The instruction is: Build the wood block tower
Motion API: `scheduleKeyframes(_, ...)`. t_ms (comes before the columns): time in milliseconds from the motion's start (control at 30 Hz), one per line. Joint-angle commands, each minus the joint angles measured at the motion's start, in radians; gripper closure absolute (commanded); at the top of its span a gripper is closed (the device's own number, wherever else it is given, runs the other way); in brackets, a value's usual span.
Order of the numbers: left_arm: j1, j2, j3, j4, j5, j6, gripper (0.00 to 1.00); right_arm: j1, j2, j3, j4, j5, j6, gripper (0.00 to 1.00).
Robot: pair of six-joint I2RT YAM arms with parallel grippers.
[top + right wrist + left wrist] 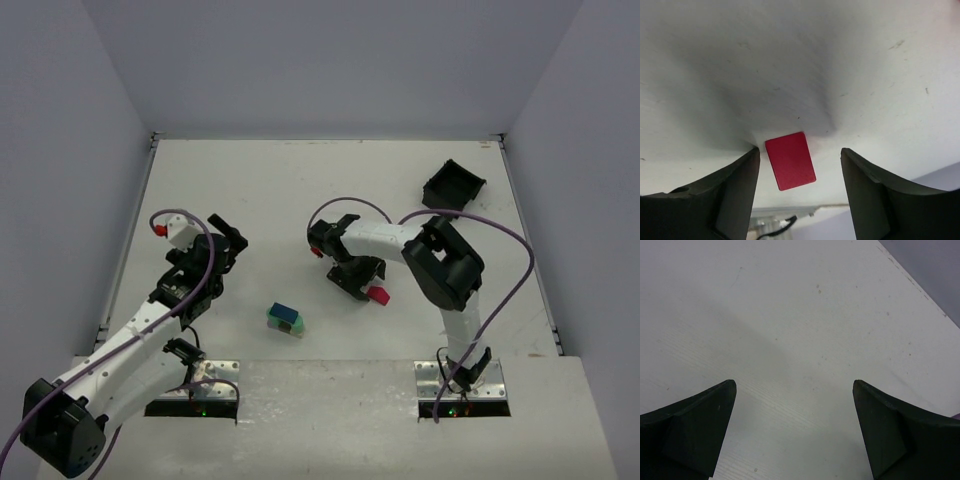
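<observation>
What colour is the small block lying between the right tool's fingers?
The small rectangular wooden block is red, clearest in the right wrist view.

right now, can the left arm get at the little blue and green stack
Probably yes: the stack stands alone, with nothing between it and the left claw, which is open and empty. The right claw is off to one side, around the red block.

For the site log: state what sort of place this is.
Probably a robotics lab test cell: a white table boxed in by plain grey panels, a left arm and a right arm bolted at its near edge, and only small wood blocks and a black bin to handle.
</observation>
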Motion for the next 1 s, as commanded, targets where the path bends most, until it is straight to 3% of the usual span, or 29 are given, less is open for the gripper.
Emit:
scheduleKeyframes(0,0.008,0.003,0.024,0.021,-0.008,0.013,0.0,-0.017,-0.147,-0.091,0.352,-0.073,0.064,0.27)
scheduleKeyframes(100,0.008,-0.002,0.024,0.022,-0.003,0.016,0.0,-0.03,-0.275,-0.203,0.446,-0.096,0.073,0.15)
scheduleKeyframes(167,0.008,-0.006,0.021,0.022,-0.005,0.016,0.0,-0.045,-0.415,-0.284,0.524,-0.141,0.078,0.02)
scheduleKeyframes(300,0.008,-0.005,0.021,0.023,-0.004,0.015,0.0,-0.09,-0.599,-0.454,0.636,-0.251,0.092,0.01)
scheduleKeyframes(433,0.008,0.003,0.024,0.024,-0.003,0.016,0.0,-0.107,-0.672,-0.537,0.647,-0.215,0.105,0.01)
scheduleKeyframes(800,0.008,0.006,0.024,0.019,-0.006,0.015,0.0,-0.148,-0.706,-0.586,0.682,-0.187,0.185,0.01)
scheduleKeyframes(967,0.008,0.01,0.027,0.021,-0.004,0.015,0.0,-0.167,-0.637,-0.516,0.724,-0.165,0.208,0.01)
